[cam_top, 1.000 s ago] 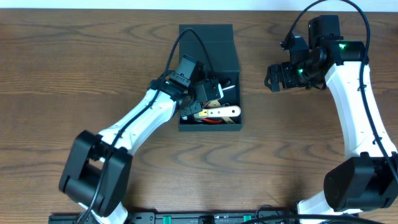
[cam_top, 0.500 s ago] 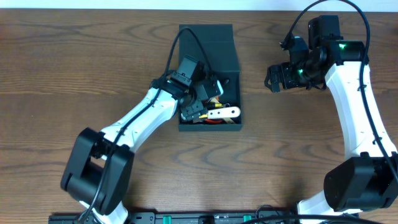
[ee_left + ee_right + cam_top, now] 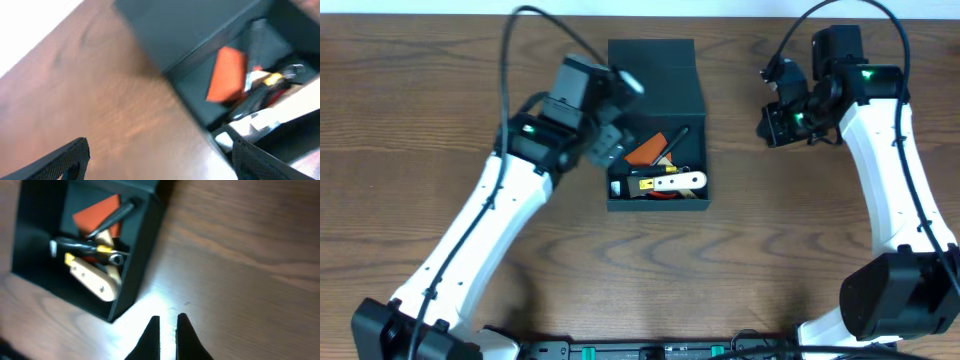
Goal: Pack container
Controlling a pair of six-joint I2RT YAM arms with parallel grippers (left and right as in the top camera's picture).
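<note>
The container [image 3: 692, 128], a dark square box, lies mid-table with its flap lid [image 3: 653, 68] folded open at the back. Inside are an orange piece [image 3: 646, 150], a cream-handled tool [image 3: 676, 181] and a dark screwdriver [image 3: 107, 214]. My left gripper [image 3: 160, 167] hangs open above the wood just left of the box, nothing between its fingers [image 3: 67, 159]. My right gripper [image 3: 167, 330] is shut and empty over bare table to the right of the box; in the right wrist view the box wall [image 3: 137, 270] is at the left.
The brown wooden table [image 3: 790, 260] runs wide on every side of the box. A black rail [image 3: 640, 350] lines the front edge. Both arms' cables loop above the back of the table.
My left gripper has come up out of the box and moved left, opening as it went; an orange piece now shows inside. My right gripper has shut and shifted slightly.
</note>
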